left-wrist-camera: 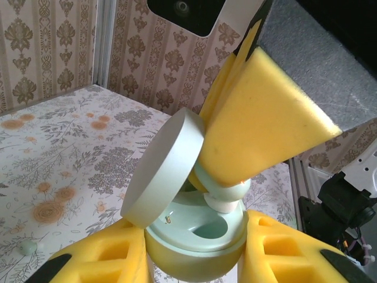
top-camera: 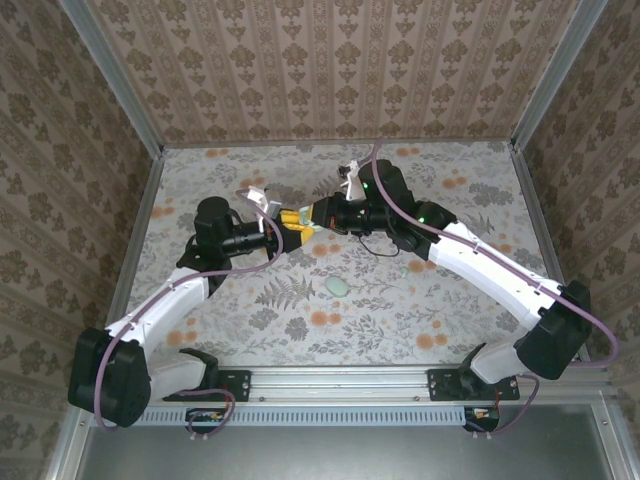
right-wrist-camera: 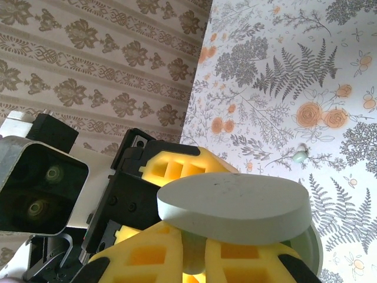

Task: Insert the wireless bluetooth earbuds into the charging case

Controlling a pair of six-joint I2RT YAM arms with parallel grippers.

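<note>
1. The charging case (left-wrist-camera: 197,239) is clamped between the yellow fingers (left-wrist-camera: 109,262) of the left pincer (left-wrist-camera: 194,256). It is held clear of the bench (left-wrist-camera: 53,159), with its round body wedged at the fingertips.
2. In the left wrist view the right pincer (left-wrist-camera: 222,184) reaches in from 1 o'clock. Its foam fingers are closed on a pale earbud (left-wrist-camera: 228,199), which touches the case's open top just beside a hollow well.
3. The lid (left-wrist-camera: 165,171) stands hinged open and leans toward 10 o'clock, while the case mouth faces 12 o'clock. The earbud is too hidden to tell its long axis.
4. The top view shows the two pincers meeting near the bench's centre. A loose mint piece (top-camera: 338,288) lies well apart from them at 5 o'clock.
5. In the right wrist view the lid's flat outer face covers the case interior. The left pincer's yellow fingers are behind it at 10 o'clock, and a small mint bit (right-wrist-camera: 301,155) lies on the bench at 2 o'clock.
</note>
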